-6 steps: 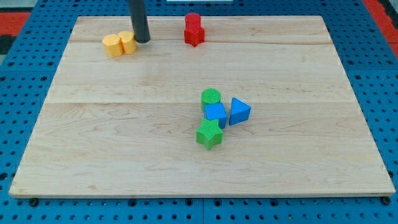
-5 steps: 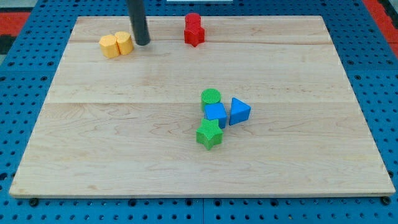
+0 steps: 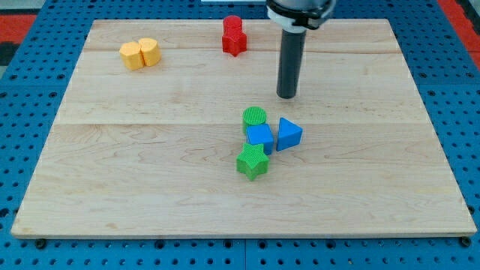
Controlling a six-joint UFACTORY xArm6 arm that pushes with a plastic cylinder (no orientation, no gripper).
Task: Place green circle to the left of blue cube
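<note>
The green circle sits near the board's middle, touching the top edge of the blue cube. A blue triangle lies just right of the cube. A green star touches the cube's lower left. My tip rests on the board above and to the right of the green circle, a short gap away, touching no block.
Two yellow blocks sit together at the top left of the wooden board. Two red blocks sit together at the top centre. Blue pegboard surrounds the board.
My tip has moved from beside the yellow blocks at the top left to the right and down, to just above-right of the green circle. The yellow blocks shifted slightly left.
</note>
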